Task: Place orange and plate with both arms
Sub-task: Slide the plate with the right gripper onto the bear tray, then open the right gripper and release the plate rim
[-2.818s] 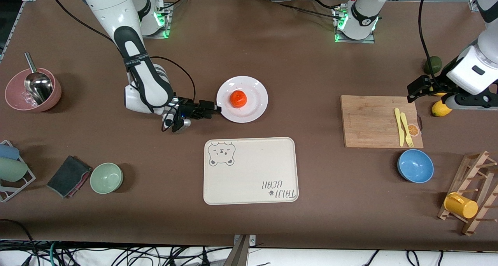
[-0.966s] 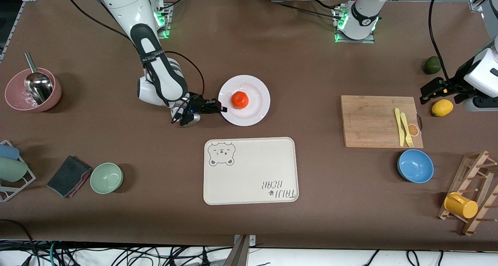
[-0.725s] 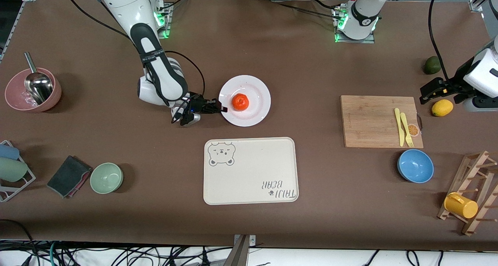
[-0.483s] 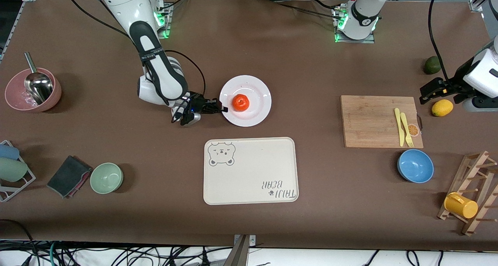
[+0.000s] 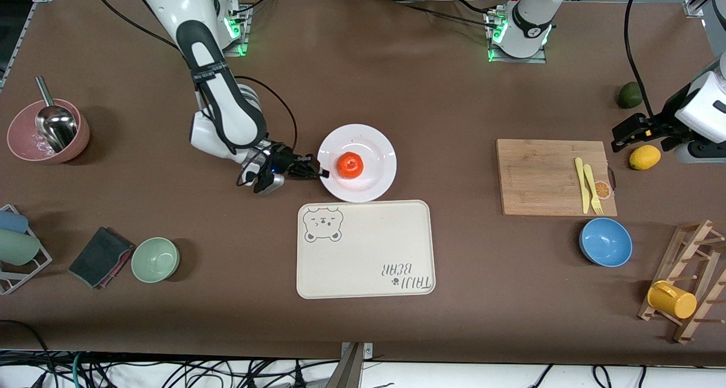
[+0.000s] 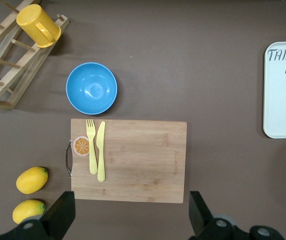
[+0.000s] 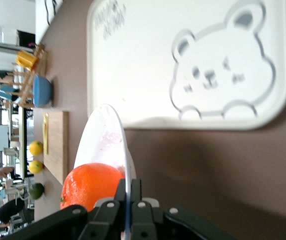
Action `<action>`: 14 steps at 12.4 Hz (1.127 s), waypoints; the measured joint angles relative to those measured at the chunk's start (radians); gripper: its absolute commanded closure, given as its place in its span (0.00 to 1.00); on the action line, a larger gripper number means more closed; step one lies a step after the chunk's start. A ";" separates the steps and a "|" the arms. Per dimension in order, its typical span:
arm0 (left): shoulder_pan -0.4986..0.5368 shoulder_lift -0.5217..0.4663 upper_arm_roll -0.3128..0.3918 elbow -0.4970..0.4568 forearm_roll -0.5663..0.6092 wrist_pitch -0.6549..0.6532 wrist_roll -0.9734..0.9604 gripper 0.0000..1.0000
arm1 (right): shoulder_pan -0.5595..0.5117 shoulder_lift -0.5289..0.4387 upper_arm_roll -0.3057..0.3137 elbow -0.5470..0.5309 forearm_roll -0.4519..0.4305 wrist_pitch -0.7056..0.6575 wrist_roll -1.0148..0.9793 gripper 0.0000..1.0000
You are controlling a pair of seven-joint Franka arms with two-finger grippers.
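Right hand [image 5: 321,173], centre-left of front frame, is clamped on the rim of the plate [image 5: 371,179] at the edge toward the right arm's end of the counter [image 5: 397,93]. Right wrist view shows both fingers [image 7: 119,196] pinching the rim edge-on. The orange [image 5: 349,164] sits in the plate, just beside the fingertips. Bear-print tray [image 5: 366,249] lies directly below the plate in frame, its top edge touching or near the plate; judged the drop target. Left hand [image 5: 627,133], far right of frame, is fully open w/ nothing held, waiting above the lemon [image 5: 644,157]. Blue bowl [image 5: 605,242]: empty.
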 measured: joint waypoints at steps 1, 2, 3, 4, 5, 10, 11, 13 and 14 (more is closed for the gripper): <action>0.000 0.000 0.000 0.000 0.000 0.000 0.000 0.00 | -0.001 -0.010 -0.012 0.040 -0.026 0.000 0.058 1.00; 0.000 0.000 0.000 0.000 0.000 0.000 0.000 0.00 | -0.006 -0.014 -0.020 0.094 -0.055 0.000 0.120 1.00; 0.000 0.000 0.000 0.000 -0.001 0.000 0.000 0.00 | -0.014 -0.008 -0.024 0.155 -0.090 0.000 0.180 1.00; 0.000 0.000 0.000 0.000 -0.001 0.000 0.000 0.00 | -0.029 0.012 -0.026 0.218 -0.120 0.000 0.228 1.00; 0.000 0.000 0.000 0.000 -0.003 0.000 0.000 0.00 | -0.049 0.048 -0.026 0.277 -0.135 -0.002 0.252 1.00; 0.000 0.003 -0.002 -0.001 -0.011 0.000 0.000 0.00 | -0.106 0.326 -0.025 0.568 -0.136 -0.025 0.255 1.00; 0.000 0.003 -0.002 -0.002 -0.011 0.000 -0.001 0.00 | -0.104 0.355 -0.024 0.599 -0.136 -0.025 0.255 1.00; 0.000 0.003 -0.004 -0.002 -0.011 0.000 -0.001 0.00 | -0.100 0.382 -0.021 0.618 -0.136 -0.024 0.255 1.00; 0.000 0.003 -0.005 -0.002 -0.011 0.000 -0.001 0.00 | -0.094 0.389 -0.021 0.618 -0.136 -0.024 0.255 1.00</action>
